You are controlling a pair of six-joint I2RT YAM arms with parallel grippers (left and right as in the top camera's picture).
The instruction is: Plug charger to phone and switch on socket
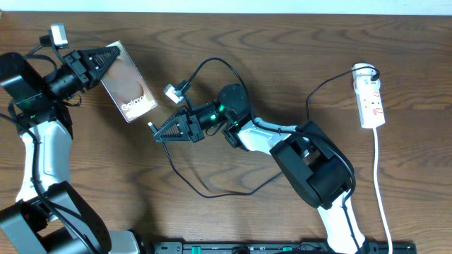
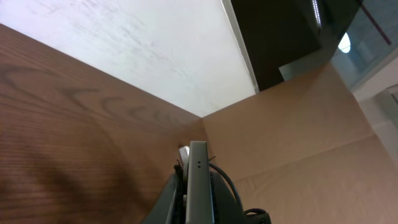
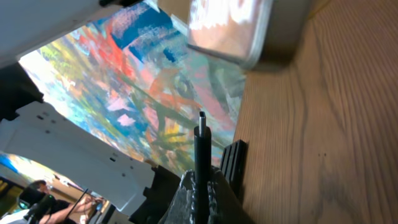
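your left hand [image 1: 106, 60] is clamped on one end of the phone [image 1: 128, 90], at the far left of the surface [image 1: 282, 49]. your right hand [image 1: 164, 131] is closed on the charger [image 3: 200, 146], whose slim tip points at the phone's other end, near but not touching. the socket [image 1: 371, 99] lies far right, well apart, and its white cord [image 1: 381, 183] trails to the near edge.
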